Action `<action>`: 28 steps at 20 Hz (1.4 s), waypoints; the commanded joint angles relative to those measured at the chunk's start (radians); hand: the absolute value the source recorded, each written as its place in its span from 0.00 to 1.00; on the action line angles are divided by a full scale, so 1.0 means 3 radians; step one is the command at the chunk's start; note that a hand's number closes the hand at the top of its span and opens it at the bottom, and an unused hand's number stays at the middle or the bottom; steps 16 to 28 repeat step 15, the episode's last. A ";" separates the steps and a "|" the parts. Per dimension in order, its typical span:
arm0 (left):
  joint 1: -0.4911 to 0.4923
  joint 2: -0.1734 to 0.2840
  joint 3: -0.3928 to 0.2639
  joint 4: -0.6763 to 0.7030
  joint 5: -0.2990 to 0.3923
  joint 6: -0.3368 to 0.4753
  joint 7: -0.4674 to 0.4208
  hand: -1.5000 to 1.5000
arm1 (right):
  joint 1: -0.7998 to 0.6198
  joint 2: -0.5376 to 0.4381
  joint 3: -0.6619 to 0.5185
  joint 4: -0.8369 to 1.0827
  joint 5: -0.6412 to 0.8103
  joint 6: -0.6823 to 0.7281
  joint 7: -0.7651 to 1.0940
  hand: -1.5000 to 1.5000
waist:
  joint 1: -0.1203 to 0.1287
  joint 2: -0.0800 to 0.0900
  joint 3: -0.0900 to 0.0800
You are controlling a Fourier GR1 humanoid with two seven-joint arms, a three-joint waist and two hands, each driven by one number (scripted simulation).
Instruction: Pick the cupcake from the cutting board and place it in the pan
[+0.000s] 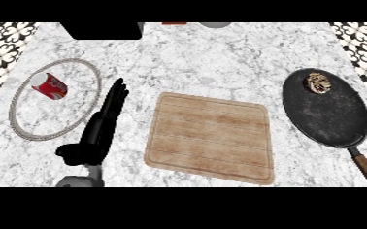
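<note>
The cupcake (319, 83) lies inside the dark pan (323, 114) at the right, near the pan's far rim. The wooden cutting board (210, 137) sits in the middle of the counter with nothing on it. My left hand (100, 126) rests on the counter left of the board, fingers straight and pointing away, holding nothing. My right hand does not show in this view.
A round plate (28, 121) at the left carries a red cup (50, 86) standing upright. The pan's brown handle (360, 162) points toward the lower right edge. A black box (100, 30) stands at the back left.
</note>
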 commanded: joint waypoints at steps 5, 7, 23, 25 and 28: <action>0.0046 -0.0034 -0.0051 -0.0052 -0.0091 -0.0019 0.0019 0.50 | 0.0080 -0.0128 -0.0005 0.0161 0.0113 -0.0105 -0.0152 0.00 | 0.0012 0.0004 0.0002; 0.0283 -0.0084 -0.0125 -0.0219 -0.0101 0.0011 -0.0049 0.50 | 0.0113 0.0041 0.0069 -0.0047 0.0121 -0.0220 -0.0044 0.00 | 0.0017 0.0002 0.0002; 0.0236 -0.0087 -0.0138 -0.0245 -0.0141 0.0032 0.0089 0.50 | 0.0440 0.0092 0.0049 -0.0667 0.0163 -0.0446 0.0122 0.00 | 0.0003 -0.0002 -0.0001; 0.0236 -0.0087 -0.0138 -0.0245 -0.0141 0.0032 0.0089 0.50 | 0.0440 0.0092 0.0049 -0.0667 0.0163 -0.0446 0.0122 0.00 | 0.0003 -0.0002 -0.0001; 0.0236 -0.0087 -0.0138 -0.0245 -0.0141 0.0032 0.0089 0.50 | 0.0440 0.0092 0.0049 -0.0667 0.0163 -0.0446 0.0122 0.00 | 0.0003 -0.0002 -0.0001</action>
